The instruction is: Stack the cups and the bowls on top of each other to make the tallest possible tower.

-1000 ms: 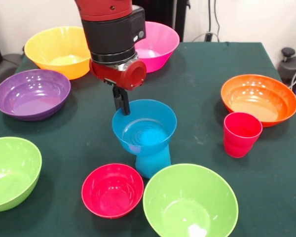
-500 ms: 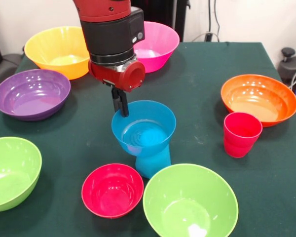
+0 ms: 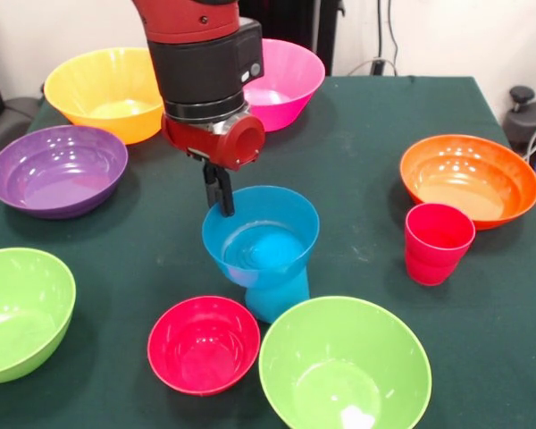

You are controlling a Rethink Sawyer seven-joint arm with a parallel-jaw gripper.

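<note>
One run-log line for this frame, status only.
tool: at rim of blue bowl | blue bowl: being placed on upturned blue cup | red bowl, red cup: on table, unstacked

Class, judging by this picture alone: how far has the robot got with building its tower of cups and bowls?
Under way: a blue bowl is being placed on an upturned blue cup. In hand: the gripper is at that bowl's rim, apparently pinching it. Left: the red cup, the red bowl and the big bowls around the table are all unstacked.
</note>
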